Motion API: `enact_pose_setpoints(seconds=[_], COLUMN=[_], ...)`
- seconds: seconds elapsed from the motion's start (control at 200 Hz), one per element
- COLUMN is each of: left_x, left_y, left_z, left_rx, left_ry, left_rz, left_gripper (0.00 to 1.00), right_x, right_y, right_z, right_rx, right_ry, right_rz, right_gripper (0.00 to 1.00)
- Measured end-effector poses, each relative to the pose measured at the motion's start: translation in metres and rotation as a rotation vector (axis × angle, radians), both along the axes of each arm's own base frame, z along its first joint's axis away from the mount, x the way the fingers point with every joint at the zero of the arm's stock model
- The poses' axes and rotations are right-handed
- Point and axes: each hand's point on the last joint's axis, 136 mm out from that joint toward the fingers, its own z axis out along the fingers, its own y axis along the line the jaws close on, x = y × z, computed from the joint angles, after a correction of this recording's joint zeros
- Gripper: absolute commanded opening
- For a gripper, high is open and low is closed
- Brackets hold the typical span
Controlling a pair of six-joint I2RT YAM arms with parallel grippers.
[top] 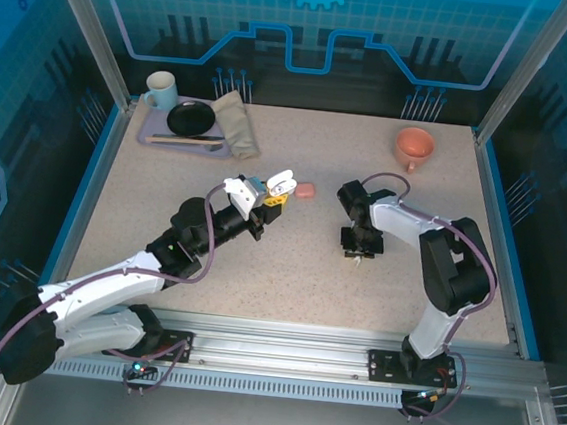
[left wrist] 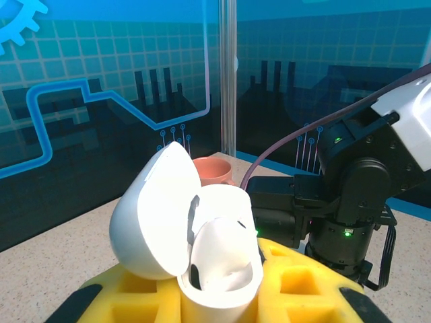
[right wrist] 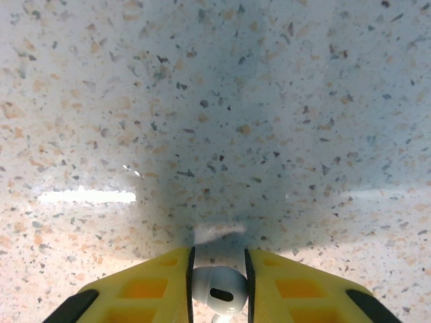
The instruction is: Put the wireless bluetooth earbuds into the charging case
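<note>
Seemingly light, rigid and slippery, the white earbud (right wrist: 217, 295) sits at lower centre of the right wrist view, its bulb between the open fingers of the right hand (right wrist: 217, 266), while the left hand (left wrist: 219, 299) clamps the open charging case (left wrist: 225, 229).

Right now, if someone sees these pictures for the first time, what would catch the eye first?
The white case, lid open, held up by the left pincer over the middle of the table. Next, the white earbud between the yellow fingers of the right pincer, low over the speckled surface.
</note>
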Motion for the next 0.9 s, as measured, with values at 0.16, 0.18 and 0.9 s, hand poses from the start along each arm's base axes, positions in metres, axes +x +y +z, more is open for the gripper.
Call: enact_pose_setpoints(seconds=[0.16, 0.18, 0.9], left_x=[0.000, 0.000, 0.000], left_y=[0.000, 0.000, 0.000], left_z=[0.000, 0.000, 0.004], left_rx=[-0.001, -0.001, -0.014], left_ry=[0.001, 0.001, -0.012], left_rz=[0.000, 0.000, 0.000], left_gripper=[0.00, 0.00, 0.00], right_x=[-0.002, -0.002, -0.010], right_y=[0.000, 0.000, -0.001], right_z=[-0.001, -0.001, -0.005], right_rx=[0.000, -0.001, 0.012], right_ry=[0.003, 0.004, -0.003], right_rz=[-0.005, -0.006, -0.161], right_gripper=[0.43, 0.43, 0.45])
